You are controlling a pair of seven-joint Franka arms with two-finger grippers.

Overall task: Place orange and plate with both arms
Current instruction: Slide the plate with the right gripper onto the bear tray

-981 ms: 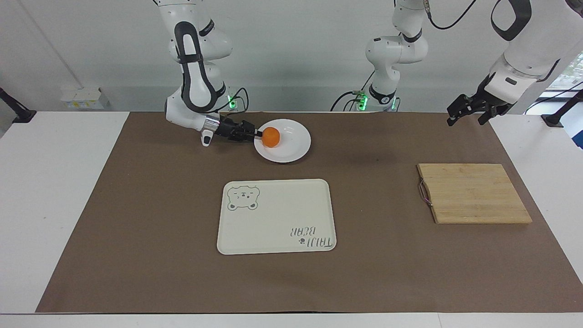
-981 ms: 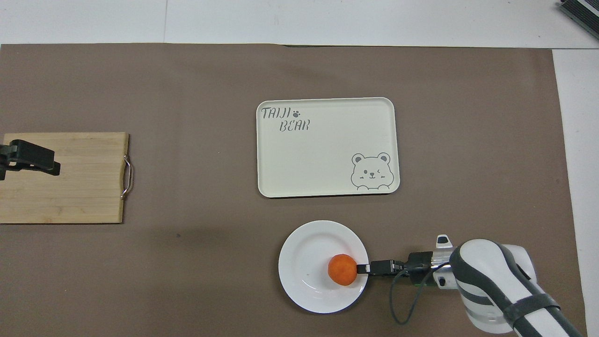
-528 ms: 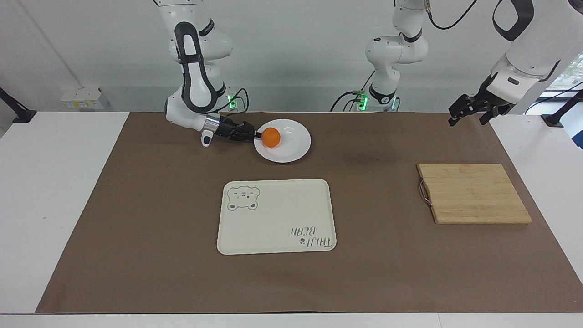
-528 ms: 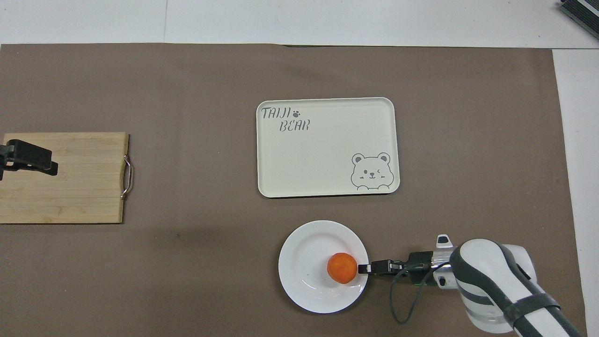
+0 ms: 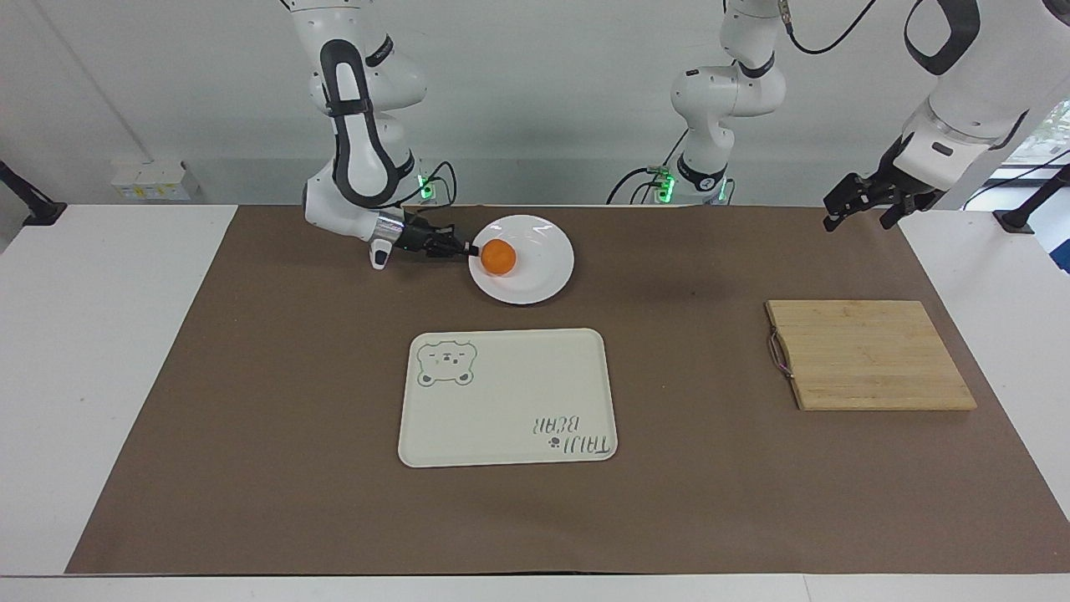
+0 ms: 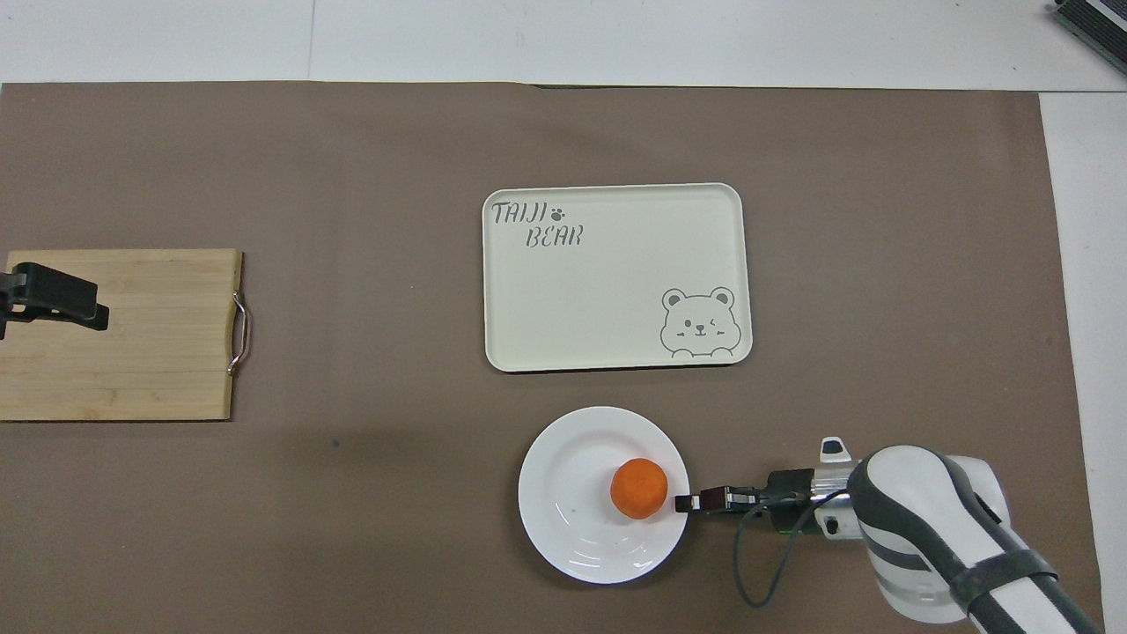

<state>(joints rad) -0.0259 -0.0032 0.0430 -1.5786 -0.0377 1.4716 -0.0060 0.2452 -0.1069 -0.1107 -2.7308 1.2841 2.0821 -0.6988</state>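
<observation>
The white plate (image 5: 543,259) is near the robots' edge of the brown mat, nearer to the robots than the cream tray, with the orange (image 5: 498,257) on it. My right gripper (image 5: 472,249) reaches in level from the right arm's end and is shut on the plate's rim, right beside the orange. The plate looks tipped slightly up off the mat. In the overhead view the plate (image 6: 572,493), the orange (image 6: 639,488) and the right gripper (image 6: 682,503) show the same grip. My left gripper (image 5: 857,213) hangs open and empty in the air; the overhead view shows it (image 6: 53,308) over the cutting board.
A cream tray with a bear drawing (image 5: 508,397) lies mid-mat, farther from the robots than the plate. A wooden cutting board (image 5: 869,355) with a metal handle lies toward the left arm's end. White table borders the mat.
The right gripper has closed on the plate's rim, and the plate and the orange have shifted slightly. The left gripper drew back a little, then held still.
</observation>
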